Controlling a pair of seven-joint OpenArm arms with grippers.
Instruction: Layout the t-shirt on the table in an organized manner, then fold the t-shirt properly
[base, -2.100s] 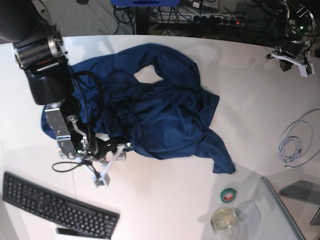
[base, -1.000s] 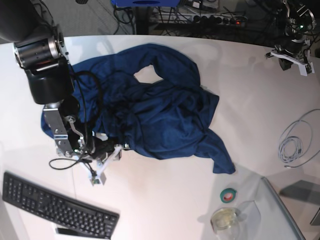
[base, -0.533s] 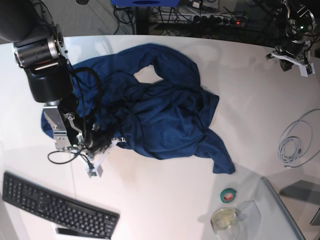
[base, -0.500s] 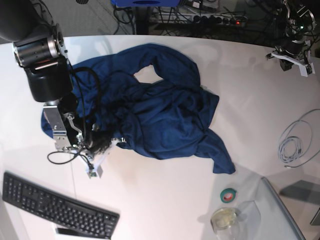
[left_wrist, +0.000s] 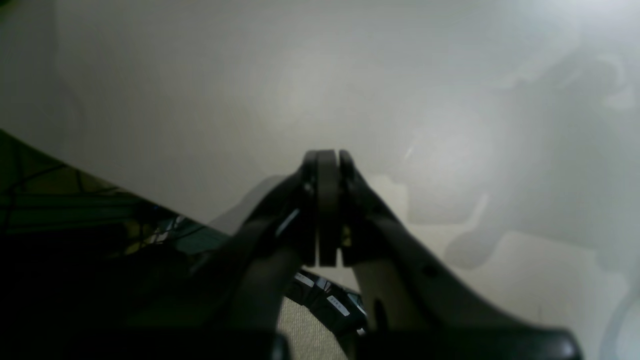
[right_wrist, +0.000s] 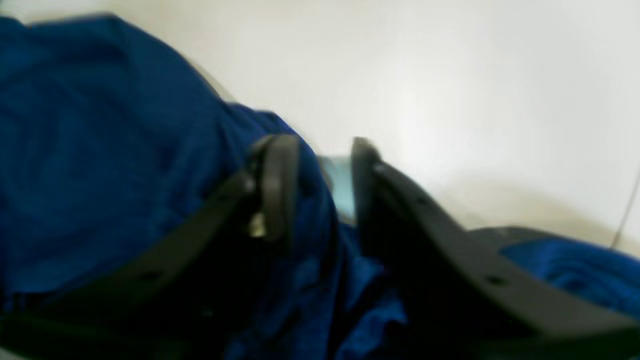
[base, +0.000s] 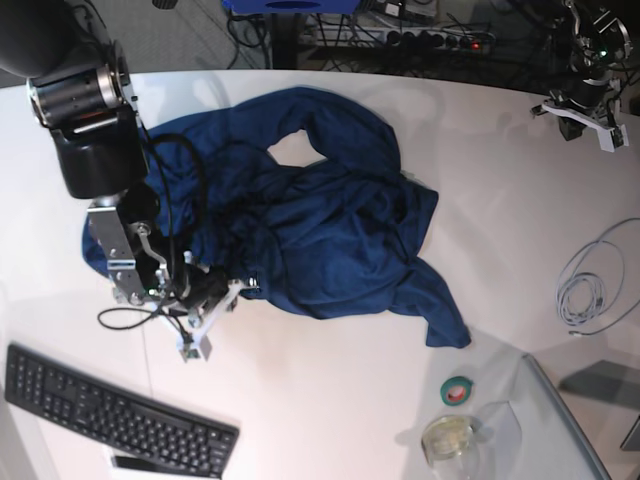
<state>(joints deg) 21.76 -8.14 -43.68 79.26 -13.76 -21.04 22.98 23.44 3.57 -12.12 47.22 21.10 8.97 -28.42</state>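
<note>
The dark navy t-shirt (base: 320, 220) lies crumpled in a heap on the middle of the white table (base: 330, 400). My right gripper (base: 208, 318) sits at the heap's lower-left edge. In the right wrist view this gripper (right_wrist: 320, 150) is open, its fingers (right_wrist: 277, 185) a little apart. A fold of the t-shirt (right_wrist: 100, 150) lies against the left finger and partly in the gap. My left gripper (base: 590, 125) rests at the far right back of the table, away from the cloth. It (left_wrist: 320, 210) is shut on nothing above bare table (left_wrist: 300, 75).
A black keyboard (base: 110, 410) lies at the front left. A green tape roll (base: 458, 390) and a glass jar (base: 448, 438) stand front right beside a grey glassy panel (base: 570, 430). A coiled white cable (base: 585, 285) lies at the right edge.
My right gripper slid left along the shirt's lower-left edge, closed, then spread its fingers again and edged back right. The cloth there shifted slightly. The left arm has not moved.
</note>
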